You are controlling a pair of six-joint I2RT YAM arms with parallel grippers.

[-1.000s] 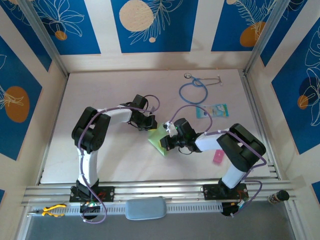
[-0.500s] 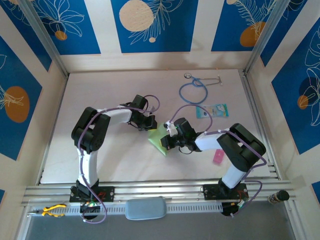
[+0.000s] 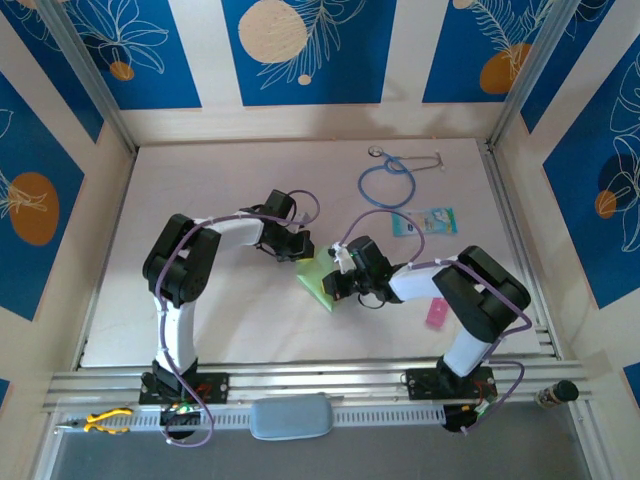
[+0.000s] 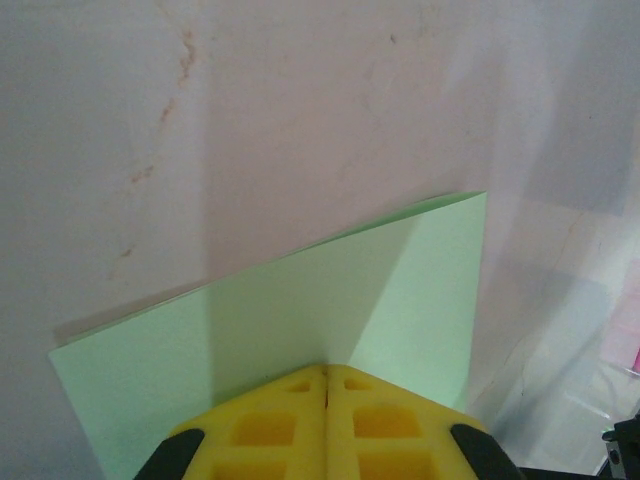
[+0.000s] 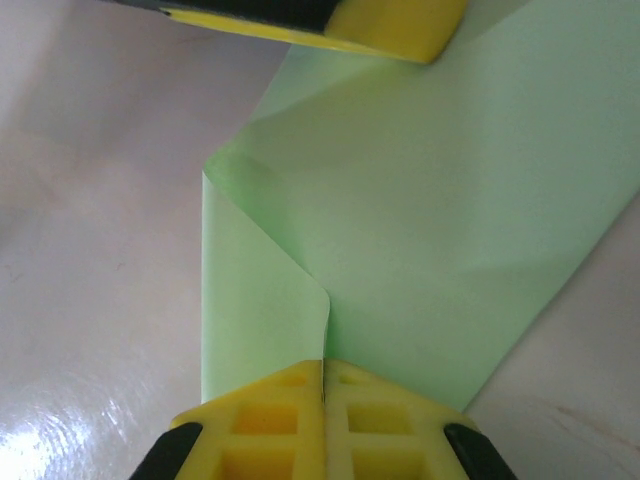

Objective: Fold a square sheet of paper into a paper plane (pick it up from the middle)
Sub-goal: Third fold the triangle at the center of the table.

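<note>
The square sheet of paper point(image 3: 316, 282) is light green and lies part-folded on the table between the two arms. In the right wrist view the sheet point(image 5: 450, 200) has a corner flap lifted, and the flap's edge runs into my right gripper point(image 5: 323, 366), which is shut on it. My right gripper point(image 3: 338, 283) sits at the sheet's right side. My left gripper point(image 3: 299, 249) is at the sheet's far left corner. Its yellow jaws point(image 4: 327, 370) are shut, with the tip down on the sheet point(image 4: 300, 300). One of its fingers point(image 5: 390, 25) rests on the paper's far end.
A blue stethoscope point(image 3: 388, 180) and a teal-and-white card point(image 3: 424, 221) lie at the back right. A small pink strip point(image 3: 436, 315) lies by the right arm. Yellow pliers point(image 3: 100, 420) and a grey pad point(image 3: 291, 417) sit on the front rail.
</note>
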